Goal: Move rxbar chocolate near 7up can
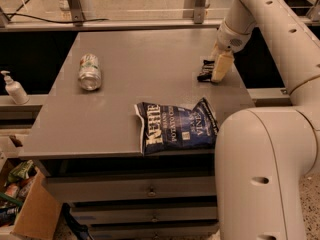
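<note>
rxbar chocolate [205,71] is lying at the gripper [219,70], near the table's [145,49] right edge.

The single gripper is pointing down onto the tabletop, touching the one bar's right side; it is gripping the bar. One blue chip bag [175,126] is lying nearer the front edge. One 7up can [89,72] is lying on its side well apart, on the left. One pump bottle [14,89] is standing off the table, farther left.

rxbar chocolate [205,70]: lay near right edge of bench [135,49], far half.
gripper [217,74]: gripped rxbar chocolate, on its right.
7up can [89,72]: lay on side near left edge.
chip bag [176,125]: lay at front edge.
</note>
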### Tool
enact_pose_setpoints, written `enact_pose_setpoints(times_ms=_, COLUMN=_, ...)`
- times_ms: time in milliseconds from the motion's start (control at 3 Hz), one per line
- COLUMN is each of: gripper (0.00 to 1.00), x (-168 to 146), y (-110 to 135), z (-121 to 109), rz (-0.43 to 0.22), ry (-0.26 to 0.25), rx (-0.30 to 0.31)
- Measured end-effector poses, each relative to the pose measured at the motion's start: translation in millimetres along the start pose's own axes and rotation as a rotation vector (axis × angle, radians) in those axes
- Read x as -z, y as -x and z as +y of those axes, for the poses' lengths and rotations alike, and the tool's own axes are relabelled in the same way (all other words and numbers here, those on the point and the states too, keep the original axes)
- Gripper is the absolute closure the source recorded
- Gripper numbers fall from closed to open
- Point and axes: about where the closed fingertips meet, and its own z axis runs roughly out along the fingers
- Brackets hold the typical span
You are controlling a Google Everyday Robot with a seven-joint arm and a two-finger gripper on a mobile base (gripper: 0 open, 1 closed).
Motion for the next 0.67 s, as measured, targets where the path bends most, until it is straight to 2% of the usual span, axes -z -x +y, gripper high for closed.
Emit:
enact_pose_setpoints(times_ms=333, gripper=1.0, x=19, y=22, z=14, rz=-0.037, ry=0.02, rx=0.011)
enact_pose_setpoints(times_ms=667, gripper=1.0, x=45, y=56, z=31, rz=-0.101, ry=0.034, rx=0.059)
